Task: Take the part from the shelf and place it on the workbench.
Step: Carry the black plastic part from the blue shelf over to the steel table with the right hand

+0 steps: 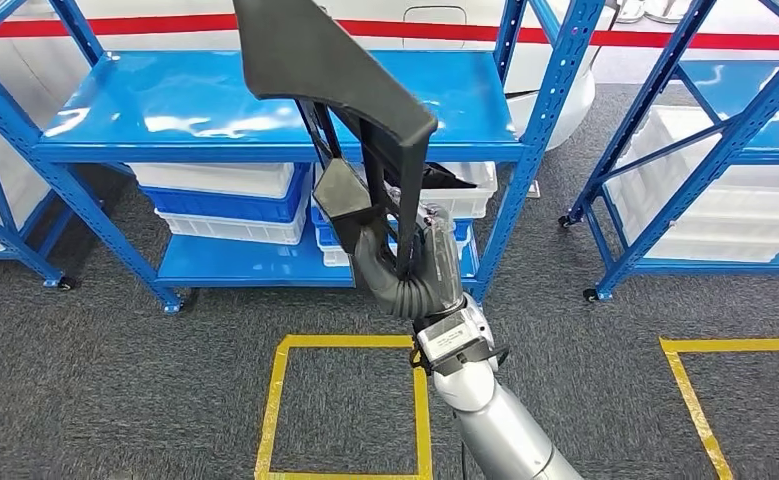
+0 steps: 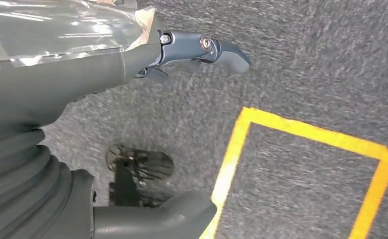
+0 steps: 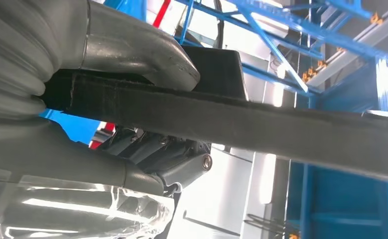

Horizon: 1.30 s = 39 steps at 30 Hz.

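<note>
One black part [image 1: 335,70] is gripped in the right robot hand [image 1: 405,255]; left robot hand [image 2: 82,74] hangs empty.

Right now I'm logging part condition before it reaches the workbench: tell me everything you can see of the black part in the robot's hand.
The black part looks like matte, rigid moulded plastic: a broad, flat angular panel on top, with narrow struts running down from it to a smaller flap. It is held up off the blue shelf, tilted, in front of the rack. The right hand grips its lower struts, thumb across one bar in the right wrist view. Nothing else touches it. No damage shows.
</note>
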### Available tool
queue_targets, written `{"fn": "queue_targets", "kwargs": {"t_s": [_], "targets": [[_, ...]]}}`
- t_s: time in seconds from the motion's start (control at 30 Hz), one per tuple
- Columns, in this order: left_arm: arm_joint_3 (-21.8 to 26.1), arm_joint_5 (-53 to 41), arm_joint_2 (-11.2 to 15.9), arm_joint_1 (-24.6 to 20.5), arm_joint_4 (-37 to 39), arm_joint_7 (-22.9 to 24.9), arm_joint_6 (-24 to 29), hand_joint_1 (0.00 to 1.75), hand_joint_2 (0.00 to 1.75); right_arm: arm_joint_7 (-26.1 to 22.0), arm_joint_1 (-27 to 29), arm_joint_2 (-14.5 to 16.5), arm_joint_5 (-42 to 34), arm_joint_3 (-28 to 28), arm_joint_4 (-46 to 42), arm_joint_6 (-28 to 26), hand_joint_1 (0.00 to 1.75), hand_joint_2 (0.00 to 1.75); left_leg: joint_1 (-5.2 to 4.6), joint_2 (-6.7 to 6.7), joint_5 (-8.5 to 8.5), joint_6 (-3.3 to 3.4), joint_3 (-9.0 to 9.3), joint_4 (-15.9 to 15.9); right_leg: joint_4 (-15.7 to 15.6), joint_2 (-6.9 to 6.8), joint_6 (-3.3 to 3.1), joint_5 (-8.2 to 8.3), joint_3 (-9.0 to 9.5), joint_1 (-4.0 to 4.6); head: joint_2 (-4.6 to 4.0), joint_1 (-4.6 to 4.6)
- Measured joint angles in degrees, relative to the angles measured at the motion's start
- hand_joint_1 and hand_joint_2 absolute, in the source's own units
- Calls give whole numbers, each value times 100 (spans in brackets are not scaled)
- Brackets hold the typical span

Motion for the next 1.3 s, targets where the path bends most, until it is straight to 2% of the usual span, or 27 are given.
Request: {"fn": "queue_targets", "kwargs": {"t_s": [0.03,0.07,0.1,0.13,0.17,0.2,0.23,0.3,0.33,0.4,0.47,0.53,0.57,0.6,0.63,0.67,0.73,0.8,0.87,0.93,0.97,1.03,1.1,1.13,1.17,1.23,1.3], "targets": [[-8,-12,-4,6,0,-20,0,0,175,-10,-6,-5,-1,-1,8,10,175,175,-3,1,63,19,-88,0,375,8,-28,-258,-132,-7,0,1],[-14,-22,-4,17,0,-56,2,0,175,-20,-7,-12,8,-1,20,21,175,175,-4,-1,128,20,-182,1,784,11,-22,-443,-238,-19,0,2],[-19,-29,-7,29,0,-103,7,0,175,-30,-7,-20,23,1,33,31,175,175,-4,-10,189,11,-272,3,1114,12,20,-500,-297,-32,0,2],[-21,-33,-8,40,0,-153,12,0,175,-38,-7,-26,49,2,49,36,175,175,-3,-26,253,-6,-359,8,1292,12,90,-435,-279,-41,0,2],[-23,-33,-10,47,1,-197,20,0,175,-45,-8,-32,82,4,64,38,175,175,-2,-49,315,-26,-441,15,1276,17,163,-295,-168,-53,0,1],[-23,-31,-12,50,1,-232,31,0,175,-48,-9,-35,113,7,75,38,175,175,0,-80,371,-52,-517,32,1030,47,211,-160,57,-66,0,1],[-23,-29,-13,50,1,-262,44,0,175,-49,-15,-37,143,10,84,39,175,175,-3,-113,418,-81,-591,63,615,132,220,-111,392,-80,0,2],[-23,-25,-14,39,0,-305,72,0,175,-51,-26,-39,180,17,91,39,175,175,-21,-191,493,-143,-700,145,-229,297,156,-259,974,-92,0,0],[-23,-24,-13,37,0,-319,82,0,175,-54,-31,-39,191,19,95,39,175,175,-27,-233,526,-175,-733,173,-459,338,119,-360,1114,-85,0,-3],[-22,-23,-2,47,1,-335,97,0,175,-57,-34,-40,203,21,109,38,175,175,-7,-320,589,-245,-774,189,-538,255,53,-397,1101,-101,0,-9],[-22,-23,6,66,3,-349,107,0,175,-57,-41,-30,212,26,121,38,175,175,24,-274,429,-300,-877,354,-538,148,-52,-337,1089,-132,0,-17],[-22,-23,7,73,4,-381,119,0,175,-57,-42,-15,237,31,125,39,175,175,47,-143,-9,-358,-1127,961,-536,40,-143,-275,1050,-116,0,-28],[-20,-20,8,76,4,-402,126,0,175,-57,-33,-12,256,33,127,44,175,175,59,-101,-208,-390,-1275,1362,-533,-19,-160,-256,1019,-99,0,-31],[-18,-13,8,82,4,-426,130,0,175,-57,-21,-10,274,34,130,54,175,175,70,-80,-320,-413,-1378,1682,-530,-75,-165,-243,994,-83,0,-31],[-15,-6,8,89,4,-448,132,0,175,-56,-10,-10,292,35,134,69,175,175,77,-65,-320,-426,-1386,1812,-527,-129,-161,-235,979,-74,0,-31],[-11,3,9,95,4,-472,138,0,175,-56,-3,-10,311,36,139,84,175,175,82,-45,-217,-427,-1268,1695,-526,-182,-155,-232,975,-68,0,-31],[-5,10,14,98,4,-513,152,0,175,-55,-4,-7,333,37,143,108,175,175,72,71,63,-397,-776,940,-526,-278,-147,-232,986,-57,0,-30],[2,12,19,96,4,-545,173,0,175,-57,-16,2,342,37,144,125,175,175,15,196,184,-312,-440,361,-531,-355,-123,-227,977,-22,0,-20],[15,12,26,98,4,-565,194,0,175,-64,-25,10,346,43,146,142,175,175,-45,192,177,-215,-425,261,-545,-422,-68,-218,959,2,0,-10],[28,12,27,101,4,-591,205,0,175,-69,-28,21,352,49,146,152,175,175,-31,121,210,-128,-423,181,-511,-396,-7,-256,932,9,0,-5],[32,8,23,99,4,-613,209,0,175,-73,-31,25,355,50,145,155,175,175,-17,82,241,-86,-416,137,-391,-312,-3,-330,868,10,0,-3],[34,-6,8,91,4,-660,216,0,175,-79,-21,20,369,50,147,159,175,175,0,0,284,-31,-417,88,208,-95,-35,-611,567,-10,0,5],[34,-21,1,87,4,-690,220,0,175,-81,13,2,385,51,150,162,175,175,0,-114,299,-17,-450,96,976,-8,-38,-869,171,-30,0,7],[34,-28,-4,88,4,-698,220,0,175,-81,28,-9,392,51,151,163,175,175,1,-180,305,-17,-463,107,1153,4,-3,-887,68,-42,0,7],[35,-30,-11,90,4,-705,220,0,175,-81,36,-15,397,52,151,164,175,175,3,-248,308,-22,-474,124,1100,10,53,-807,79,-56,0,7],[35,-37,-27,90,4,-715,220,0,175,-81,36,-21,407,52,150,166,175,175,11,-386,301,-49,-498,185,395,90,177,-465,392,-110,0,8],[35,-40,-30,90,4,-721,220,0,175,-81,36,-21,417,55,151,170,175,175,2,-506,286,-120,-567,275,-211,219,202,-228,647,-144,0,6]]}}
